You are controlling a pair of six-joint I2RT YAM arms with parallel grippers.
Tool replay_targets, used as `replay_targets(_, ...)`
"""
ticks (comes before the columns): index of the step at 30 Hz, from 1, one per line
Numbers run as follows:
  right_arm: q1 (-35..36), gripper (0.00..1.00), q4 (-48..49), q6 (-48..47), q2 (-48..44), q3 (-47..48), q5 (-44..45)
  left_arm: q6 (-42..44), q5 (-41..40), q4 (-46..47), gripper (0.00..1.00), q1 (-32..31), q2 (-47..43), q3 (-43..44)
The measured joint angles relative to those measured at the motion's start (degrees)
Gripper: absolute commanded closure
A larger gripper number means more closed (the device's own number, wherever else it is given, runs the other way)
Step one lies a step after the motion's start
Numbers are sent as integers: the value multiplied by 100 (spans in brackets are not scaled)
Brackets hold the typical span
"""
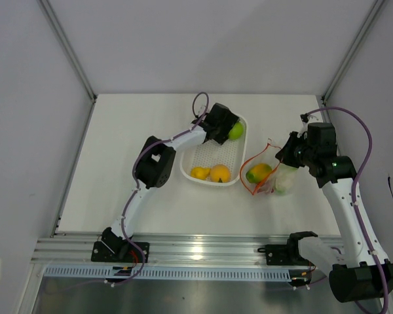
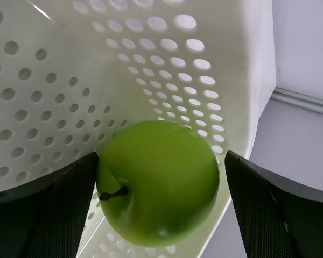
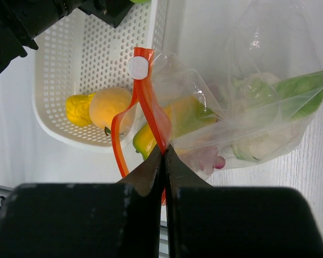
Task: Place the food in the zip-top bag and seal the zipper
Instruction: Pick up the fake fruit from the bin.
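Left fingers (image 2: 54, 215) spread wide either side of green apple (image 2: 159, 183) in white basket (image 2: 151, 64). Right fingers (image 3: 145, 174) pinched shut on zipper (image 3: 145, 102); bag (image 3: 258, 54) just beyond, maybe cauliflower inside.

White table (image 1: 131, 118): basket (image 1: 206, 154), zip-top bag (image 1: 267, 176)

2 arms on alu rail (image 1: 203, 252): black bases (image 1: 114, 245) sit on rail, white tube links (image 1: 132, 208) above it, chunky black joint housings (image 1: 154, 169) further from rail. Purple cable (image 1: 367, 140) runs along left arm (image 1: 187, 139), right arm (image 1: 348, 212) alike; red wires (image 1: 140, 256) at base by rail. On left gripper (image 2: 161, 161) fingers (image 2: 274, 215) black w/ textured pads; on right gripper (image 3: 164, 153) fingers (image 3: 145, 177) black, tapered
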Motion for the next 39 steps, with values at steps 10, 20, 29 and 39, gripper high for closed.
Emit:
replay_targets(10, -2, 100, 26, 0, 0, -52, 2, -68, 0, 70, 14, 0, 0, -13)
replay_targets(20, -17, 100, 42, 0, 0, -61, 7, -92, 208, 1130, 49, 0, -236, -911)
replay_targets(29, -114, 100, 39, 2, 17, -61, -7, 35, 695, 2020, 92, 22, -863, -2205)
replay_targets(39, -136, 100, -39, 4, 46, -11, 33, 566, 1261, 2221, 99, 15, -1818, -3353)
